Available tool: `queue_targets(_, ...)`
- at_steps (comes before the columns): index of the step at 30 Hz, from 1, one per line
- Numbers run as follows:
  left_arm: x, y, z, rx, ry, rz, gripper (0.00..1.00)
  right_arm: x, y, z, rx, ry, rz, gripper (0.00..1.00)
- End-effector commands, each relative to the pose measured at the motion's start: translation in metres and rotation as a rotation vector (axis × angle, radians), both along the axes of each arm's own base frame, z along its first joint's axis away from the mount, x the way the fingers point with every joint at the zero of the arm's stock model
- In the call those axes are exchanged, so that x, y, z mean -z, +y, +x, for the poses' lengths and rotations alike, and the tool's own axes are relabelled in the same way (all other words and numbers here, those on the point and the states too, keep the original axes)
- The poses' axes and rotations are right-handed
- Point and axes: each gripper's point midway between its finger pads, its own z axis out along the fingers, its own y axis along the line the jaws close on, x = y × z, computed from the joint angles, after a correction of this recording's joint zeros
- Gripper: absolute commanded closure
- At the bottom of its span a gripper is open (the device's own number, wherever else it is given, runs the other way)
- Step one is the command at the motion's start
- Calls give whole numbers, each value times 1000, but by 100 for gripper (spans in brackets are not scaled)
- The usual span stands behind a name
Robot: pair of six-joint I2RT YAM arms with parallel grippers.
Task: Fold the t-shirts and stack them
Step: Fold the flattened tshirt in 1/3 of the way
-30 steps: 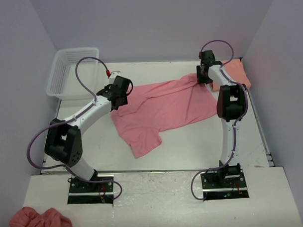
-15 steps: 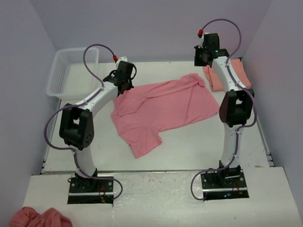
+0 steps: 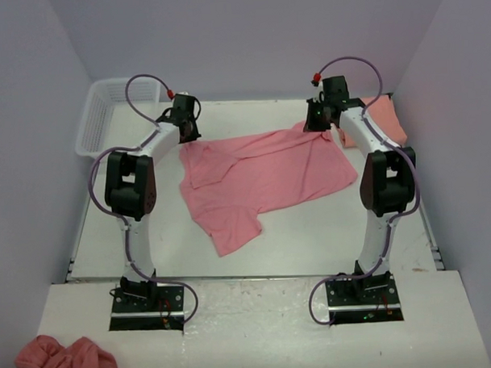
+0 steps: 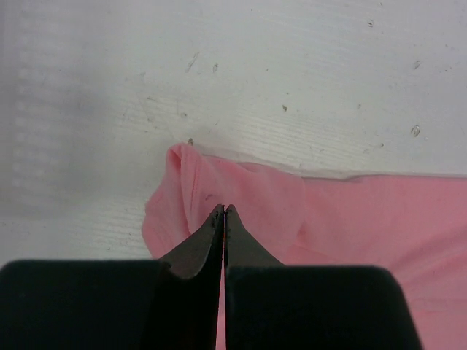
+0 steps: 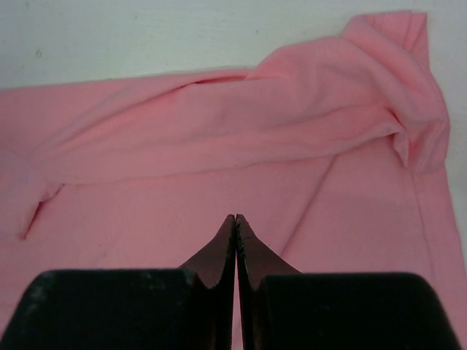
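A rose-pink t-shirt [image 3: 261,175] lies spread out and creased across the middle of the white table [image 3: 312,230], one part reaching toward the front. My left gripper [image 3: 186,133] hangs over the shirt's back left corner [image 4: 182,182]. Its jaws [image 4: 224,208] are shut, with no cloth seen between them. My right gripper [image 3: 317,123] is over the bunched back right corner [image 5: 394,95]. It [image 5: 235,217] is also shut, above flat fabric. A paler salmon-orange t-shirt [image 3: 386,118] lies folded at the back right, partly hidden by the right arm.
A white mesh basket [image 3: 98,128] stands at the back left corner. A crumpled pink cloth [image 3: 66,360] lies on the near ledge at the bottom left, off the table. Walls close in the table on three sides.
The left gripper has moved toward the back of the table and the right one has risen. Both grippers have gone from open to shut. The shirt's back corners now lie uncovered.
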Motion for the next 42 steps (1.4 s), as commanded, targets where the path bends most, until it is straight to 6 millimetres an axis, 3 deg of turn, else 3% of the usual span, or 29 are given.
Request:
queue_targets(1, -15, -8, 9, 40, -32, -10, 100, -48, 13, 2, -17, -113, 42, 100)
queue_targets(10, -15, -6, -5, 49, -30, -12, 100, -28, 28, -23, -38, -58, 0, 100)
queue_targets(17, 5, -1, -17, 39, 40, 6, 100, -21, 35, -42, -36, 2, -56, 100)
queue_targets(22, 24, 24, -16, -35, 84, 79, 100, 4, 37, -61, -25, 110, -108, 100)
queue_targets(27, 39, 47, -18, -79, 121, 93, 100, -2, 34, -65, 7, 64, -124, 100)
queue_targets(31, 48, 81, -23, -140, 155, 126, 100, -11, 30, -62, 18, 53, -143, 100)
queue_targets(36, 48, 106, -20, -174, 157, 108, 100, -12, 17, -57, 71, 55, -204, 100)
queue_targets(42, 36, 115, -10, -178, 132, 120, 100, -11, 8, -54, 104, 68, -248, 100)
